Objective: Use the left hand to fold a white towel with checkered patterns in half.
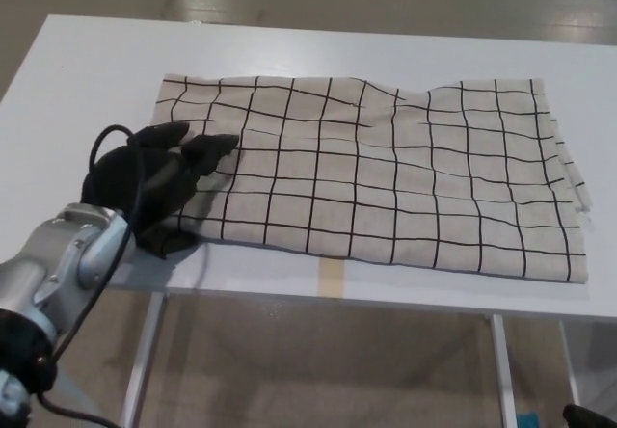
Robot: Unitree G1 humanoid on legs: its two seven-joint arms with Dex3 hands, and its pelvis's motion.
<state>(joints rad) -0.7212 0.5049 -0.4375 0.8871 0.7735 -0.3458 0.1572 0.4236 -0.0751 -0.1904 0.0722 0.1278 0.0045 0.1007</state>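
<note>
Black left hand (pixel 154 182) rested unclenched on white checkered cloth towel (pixel 371 173); pinching left edge firmly advisable before folding.

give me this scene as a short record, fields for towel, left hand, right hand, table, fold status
towel: white with black grid, lying flat, slightly rippled
left hand: over the towel's left edge, fingers on the cloth, thumb at the near edge; grip unclear
right hand: only a fingertip in view, at the bottom-right corner
table: white, towel lies near its front edge
fold status: already folded over once
</note>
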